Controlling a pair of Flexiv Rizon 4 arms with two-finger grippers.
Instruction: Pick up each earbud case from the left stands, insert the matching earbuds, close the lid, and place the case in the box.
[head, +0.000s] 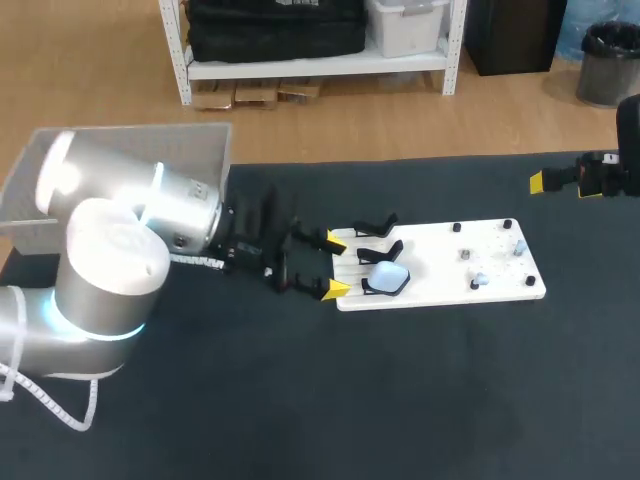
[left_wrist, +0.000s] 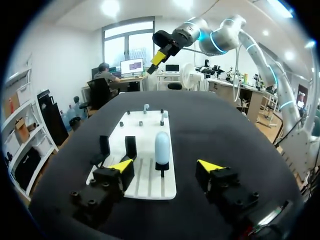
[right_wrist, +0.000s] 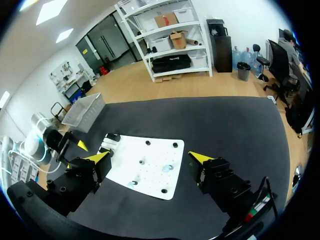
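Note:
A light blue earbud case (head: 386, 279) stands upright on the nearest black stand at the left end of a white board (head: 440, 245). Beside it are two bare black stands (head: 377, 224). My left gripper (head: 335, 265) hovers open at that end of the board. In the left wrist view the case (left_wrist: 161, 145) is just ahead of the gap between the yellow fingertips (left_wrist: 121, 165), and neither tip touches it. Small earbuds (head: 480, 280) lie among pegs on the board's right half. My right gripper (right_wrist: 149, 157) is open, high above the table's far right, holding nothing.
A grey box (head: 130, 160) sits at the table's back left, partly hidden behind my left arm (head: 110, 270). The black mat stretches in front of the board and to its right. My right arm (head: 600, 175) hangs at the right edge.

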